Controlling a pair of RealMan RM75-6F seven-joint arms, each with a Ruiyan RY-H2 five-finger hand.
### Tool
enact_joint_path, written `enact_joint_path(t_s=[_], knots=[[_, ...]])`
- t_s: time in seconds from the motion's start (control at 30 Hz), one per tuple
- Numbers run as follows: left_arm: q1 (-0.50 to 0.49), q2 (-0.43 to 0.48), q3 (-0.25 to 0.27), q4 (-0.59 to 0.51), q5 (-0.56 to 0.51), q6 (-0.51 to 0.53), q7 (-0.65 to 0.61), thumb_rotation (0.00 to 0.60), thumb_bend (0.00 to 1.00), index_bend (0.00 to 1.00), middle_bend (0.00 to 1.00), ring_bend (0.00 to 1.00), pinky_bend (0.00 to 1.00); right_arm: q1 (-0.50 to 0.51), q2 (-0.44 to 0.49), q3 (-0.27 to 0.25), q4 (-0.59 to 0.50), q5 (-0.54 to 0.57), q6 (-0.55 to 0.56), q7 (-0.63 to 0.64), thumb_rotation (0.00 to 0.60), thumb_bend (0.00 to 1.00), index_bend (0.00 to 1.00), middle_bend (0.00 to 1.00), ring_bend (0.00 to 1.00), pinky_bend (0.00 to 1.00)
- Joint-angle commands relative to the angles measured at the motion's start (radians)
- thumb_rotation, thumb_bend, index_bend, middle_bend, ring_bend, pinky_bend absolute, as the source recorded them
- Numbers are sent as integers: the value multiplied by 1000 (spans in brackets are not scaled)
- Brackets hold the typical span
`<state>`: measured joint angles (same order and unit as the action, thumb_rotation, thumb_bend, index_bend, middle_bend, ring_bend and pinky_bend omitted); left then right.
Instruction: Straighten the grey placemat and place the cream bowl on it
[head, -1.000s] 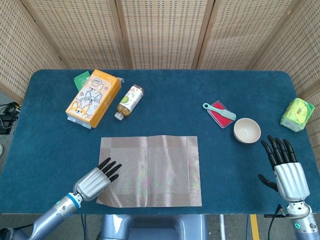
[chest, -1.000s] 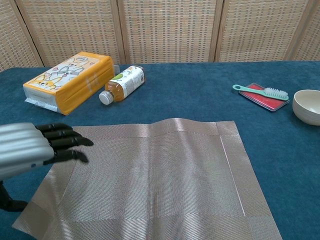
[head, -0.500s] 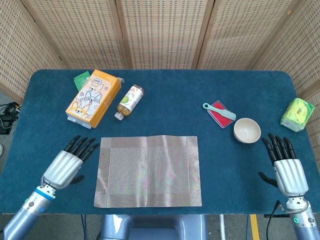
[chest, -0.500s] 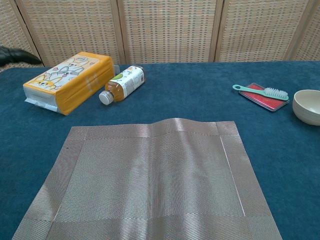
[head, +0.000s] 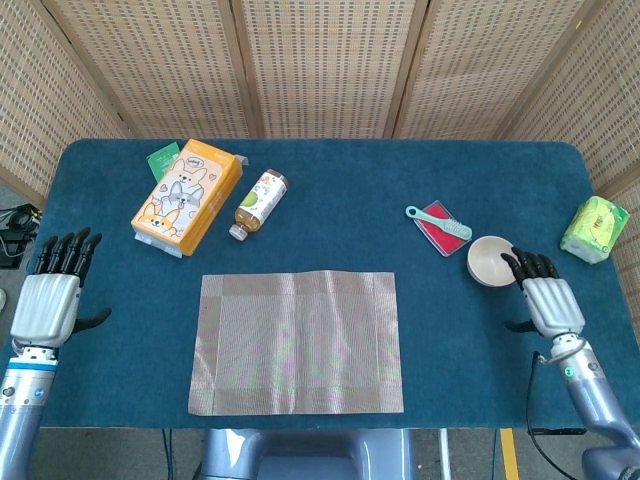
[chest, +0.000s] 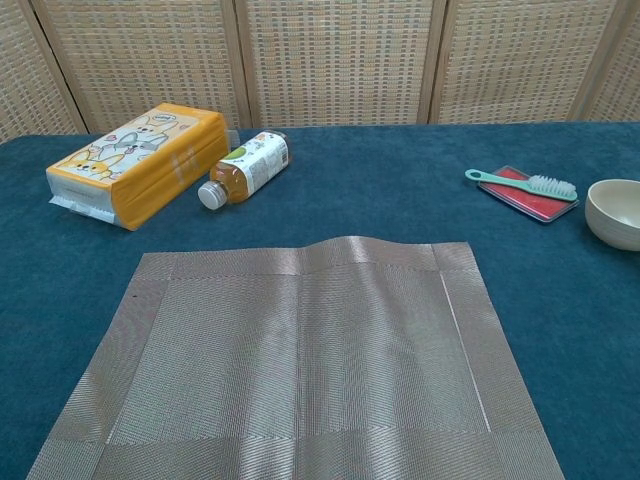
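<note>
Placemat (head: 297, 342) grey, flat, far edge rippled, right hand (head: 543, 297) fingers near cream bowl (head: 489, 259), left hand (head: 46, 298) spread

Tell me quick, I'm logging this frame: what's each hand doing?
Left hand: open, fingers apart, holding nothing, off the grey woven placemat.
Right hand: fingertips near the round cream bowl, not gripping it.

Placemat (head: 297, 341) mid-table; bowl (head: 490, 259) right, bottle (head: 259, 203) behind

Blue table (head: 330, 190) with grey placemat (head: 298, 342)
</note>
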<state>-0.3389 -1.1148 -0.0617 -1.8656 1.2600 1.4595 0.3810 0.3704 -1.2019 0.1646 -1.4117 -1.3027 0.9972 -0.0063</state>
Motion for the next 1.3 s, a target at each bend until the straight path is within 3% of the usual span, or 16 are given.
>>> enact_joint_path(t_s=[0.03,0.37,0.53,0.73,0.87,1.03,1.3], knots=[[2,-1,-12,11,-6,-11,-16,600,0,0,0,0,0,92,-69,34,107,108,-135,-2,600,0,142,0,0,0],[16,17,-37,54,-1,-15,-55,600,0,0,0,0,0,186,-240,44,334,239,-249,-83,600,0,279,0,0,0],[23,25,-46,62,8,-18,-82,600,0,0,0,0,0,205,-286,45,394,282,-262,-121,600,14,386,0,0,0],[30,31,-54,66,11,-23,-95,600,0,0,0,0,0,204,-326,50,431,281,-222,-117,600,338,572,0,0,0],[33,31,-59,67,14,-26,-98,600,0,0,0,0,0,192,-334,49,432,248,-164,-102,600,464,682,0,0,0],[38,33,-62,65,19,-28,-104,600,0,0,0,0,0,167,-315,37,396,167,-64,-63,600,474,716,0,0,0],[44,42,-67,62,31,-36,-120,600,0,0,0,0,0,161,-174,4,183,-29,66,-24,600,471,717,0,0,0]])
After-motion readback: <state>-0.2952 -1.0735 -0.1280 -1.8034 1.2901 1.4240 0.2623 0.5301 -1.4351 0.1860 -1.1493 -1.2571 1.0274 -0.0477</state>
